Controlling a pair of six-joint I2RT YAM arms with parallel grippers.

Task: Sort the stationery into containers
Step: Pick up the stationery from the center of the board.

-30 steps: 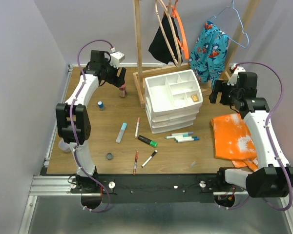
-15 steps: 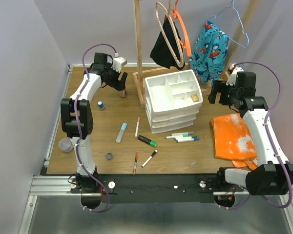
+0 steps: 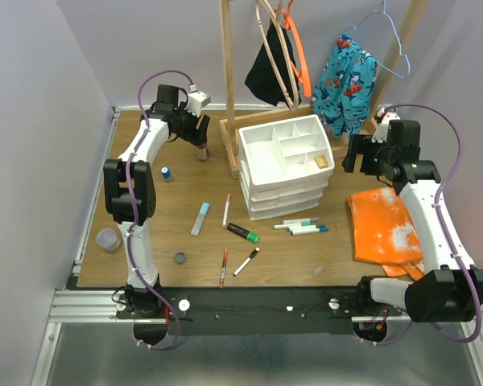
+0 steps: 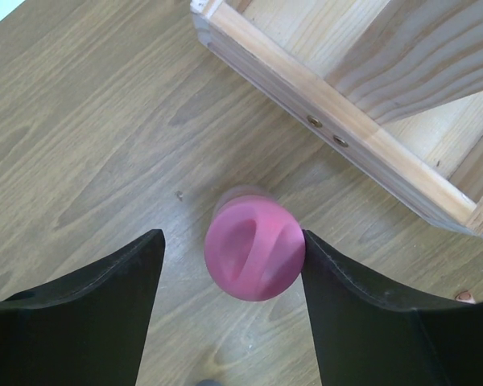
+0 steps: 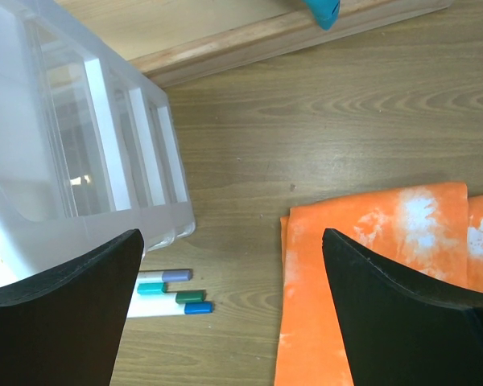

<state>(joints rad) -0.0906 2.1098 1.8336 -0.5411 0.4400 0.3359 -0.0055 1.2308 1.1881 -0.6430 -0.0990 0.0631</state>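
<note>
Left end effector [image 4: 232, 241] straddles a pink-capped bottle [image 4: 255, 261] standing at the far left of the counter [image 3: 161, 233], just beside the wooden rack [image 4: 338, 137].

Its jaws stand wide around the cap and hold nothing yet. The bottle sits off-centre between them: one finger [image 4: 346, 305] appears to touch the cap, though the wrist view is too tight to be sure, and the other is apart from it. If the jaws close from here, the near finger may shove the upright bottle sideways and tip it before the other arrives. The rack base is near enough to catch a finger or the bottle on the way up. The right end effector [image 5: 232, 241] hangs wide and empty beside the organiser [image 3: 286, 165], above the cloth [image 5: 370, 265] and pens [image 5: 173, 293].
</note>
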